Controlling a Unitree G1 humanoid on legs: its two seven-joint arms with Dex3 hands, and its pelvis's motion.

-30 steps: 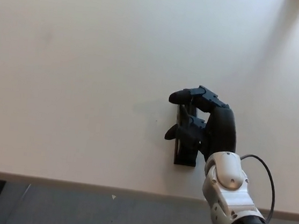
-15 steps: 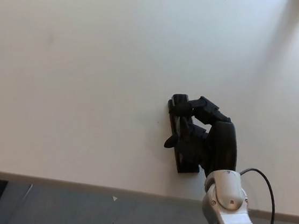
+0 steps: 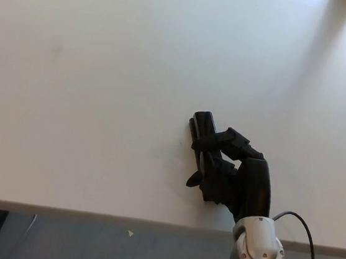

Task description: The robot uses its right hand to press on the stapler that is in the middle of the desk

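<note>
Resting my right hand on the black stapler near the desk front edge, I had fingers curled over its top. Its far end poked out beyond them; an off-centre press risked skidding it sideways.

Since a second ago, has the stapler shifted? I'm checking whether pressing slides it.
Yes. The stapler has turned: its far end swung toward the robot's left, and its near end sits closer to the desk's front edge under the right hand.
</note>
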